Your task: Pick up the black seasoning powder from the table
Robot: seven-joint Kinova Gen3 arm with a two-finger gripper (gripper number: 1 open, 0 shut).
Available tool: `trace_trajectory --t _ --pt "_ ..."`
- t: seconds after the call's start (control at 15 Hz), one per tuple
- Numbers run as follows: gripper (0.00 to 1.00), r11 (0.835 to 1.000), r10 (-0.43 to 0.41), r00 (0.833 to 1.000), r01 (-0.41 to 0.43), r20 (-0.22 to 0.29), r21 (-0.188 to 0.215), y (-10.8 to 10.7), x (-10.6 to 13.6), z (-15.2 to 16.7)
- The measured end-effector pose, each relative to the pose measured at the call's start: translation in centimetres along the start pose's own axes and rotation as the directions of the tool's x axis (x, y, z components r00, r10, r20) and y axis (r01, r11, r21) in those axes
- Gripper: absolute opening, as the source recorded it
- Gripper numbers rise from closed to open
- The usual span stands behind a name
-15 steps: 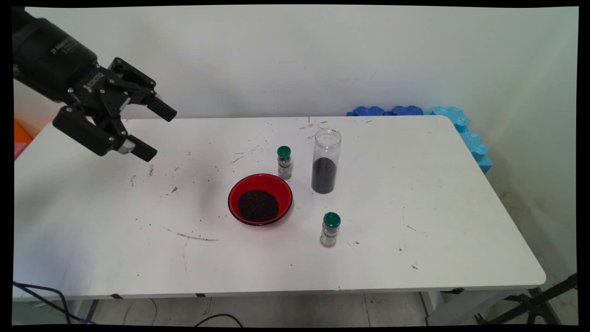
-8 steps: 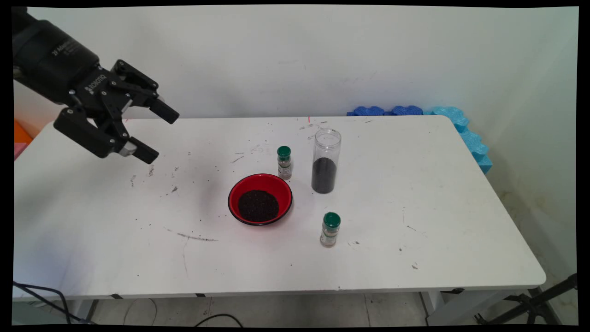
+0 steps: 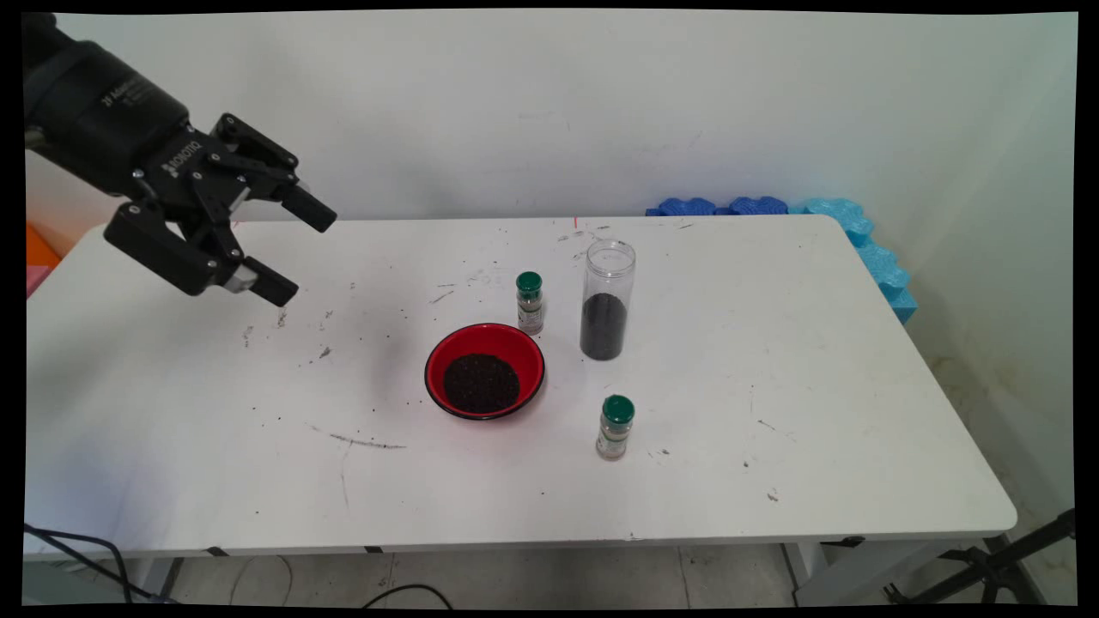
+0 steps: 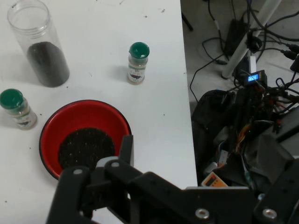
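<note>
My black gripper (image 3: 302, 256) hangs open and empty above the table's far left part, well left of everything else. A red bowl (image 3: 432, 365) of dark grains stands mid-table. Behind it stands a small green-capped spice bottle (image 3: 530, 302), and beside that a tall clear jar (image 3: 608, 300) part-filled with dark grains. A second green-capped bottle (image 3: 615, 427) stands in front of the jar. The hand view looks down on the bowl (image 4: 49, 133), the jar (image 4: 39, 44) and both bottles (image 4: 138, 63) (image 4: 16, 108), with one finger (image 4: 126, 148) rising over the bowl's rim.
Blue foam pieces (image 3: 773, 207) lie at the table's back right corner, and an orange object (image 3: 39, 249) shows at the left edge. In the hand view the table edge (image 4: 183, 93) drops to a floor cluttered with cables and electronics (image 4: 247, 140).
The gripper has drifted slightly to the right and stays open. Nothing on the table has moved.
</note>
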Motion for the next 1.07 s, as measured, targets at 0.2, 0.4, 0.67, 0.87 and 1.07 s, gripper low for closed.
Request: trace_trajectory --t 0.2,0.4,0.67,0.87,1.07 --pt "1.00 1.000 0.024 1.000 -0.024 -0.001 0.000 -0.4 0.2 0.2" --pt "1.00 0.998 0.066 0.998 -0.066 -0.016 0.014 -1.6 1.0 0.8" --pt "1.00 0.997 0.073 0.997 -0.072 -0.032 0.038 -3.6 2.2 1.9" --pt "1.00 0.996 0.055 0.998 -0.052 -0.040 0.066 -5.7 3.2 3.2" --pt "1.00 0.995 0.035 0.998 -0.030 -0.048 0.099 -7.6 3.7 4.5"
